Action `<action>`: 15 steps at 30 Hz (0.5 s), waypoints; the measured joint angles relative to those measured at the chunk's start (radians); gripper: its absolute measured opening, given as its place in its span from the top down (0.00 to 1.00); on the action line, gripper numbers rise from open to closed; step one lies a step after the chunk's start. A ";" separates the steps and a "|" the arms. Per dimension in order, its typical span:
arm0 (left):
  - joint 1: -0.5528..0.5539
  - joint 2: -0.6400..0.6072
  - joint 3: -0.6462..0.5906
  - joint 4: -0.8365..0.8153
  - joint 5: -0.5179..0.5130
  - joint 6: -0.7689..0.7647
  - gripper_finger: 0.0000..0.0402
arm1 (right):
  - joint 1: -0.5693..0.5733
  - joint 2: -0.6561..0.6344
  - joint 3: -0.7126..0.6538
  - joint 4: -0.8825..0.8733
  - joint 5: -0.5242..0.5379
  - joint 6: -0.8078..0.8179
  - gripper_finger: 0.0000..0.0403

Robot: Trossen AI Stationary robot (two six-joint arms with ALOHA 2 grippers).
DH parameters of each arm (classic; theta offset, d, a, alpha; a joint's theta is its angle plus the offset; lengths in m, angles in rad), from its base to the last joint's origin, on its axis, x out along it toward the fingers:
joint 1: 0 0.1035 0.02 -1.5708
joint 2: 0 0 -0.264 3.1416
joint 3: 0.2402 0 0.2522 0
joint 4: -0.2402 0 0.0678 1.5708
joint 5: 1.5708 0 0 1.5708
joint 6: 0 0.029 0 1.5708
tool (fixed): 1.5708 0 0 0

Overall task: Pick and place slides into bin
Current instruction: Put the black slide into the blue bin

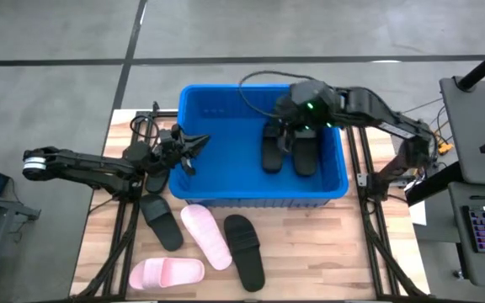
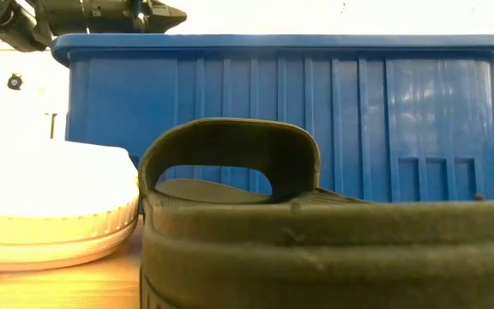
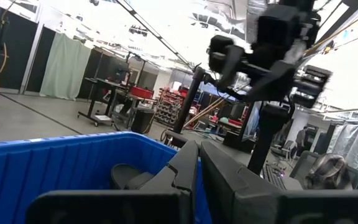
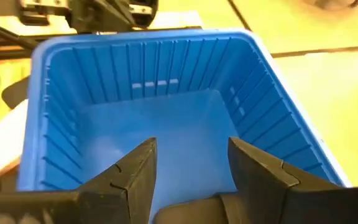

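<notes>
**Blue bin, two black slides inside, right pincer over them**

Blue plastic filled most of what I saw: the bin [image 1: 226, 135] sat mid-table with its ribbed walls. My right gripper [image 1: 286, 135] hung above it, over the half closest to the right arm's base, directly above two black slides [image 1: 289, 150] lying side by side on the bin's floor. Through the right wrist camera its fingers [image 4: 132, 177] stood apart, and a dark slide strap [image 4: 194, 210] showed just below the gap between them; the fingers did not touch it.

My left gripper [image 1: 194, 145] waited at the opposite rim, across the bin from the right one, its jaws closed on nothing and its tips poking just over the edge.

Outside the bin, beyond the long wall on the side away from the right arm's reach, four slides lay loose on the wooden table [image 1: 310, 252]: a black slide [image 1: 160, 220] nearest the left arm, a pink slide [image 1: 206, 237] beside it, another black slide [image 1: 244, 251] further along, and a second pink slide [image 1: 167, 273] lying crosswise at the table's edge. A fifth dark shape sat beneath the left arm, too hidden to name.

I could read no brand, label or writing anywhere.
</notes>
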 joint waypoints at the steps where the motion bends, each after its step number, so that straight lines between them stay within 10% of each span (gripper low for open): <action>1: 0.000 0.000 0.000 0.000 0.000 0.000 0.98 | 0.023 -0.015 -0.006 0.001 0.027 0.015 0.54; 15: 0.000 0.000 0.000 0.000 0.001 0.000 0.98 | 0.324 -0.156 -0.083 0.005 0.268 0.176 0.54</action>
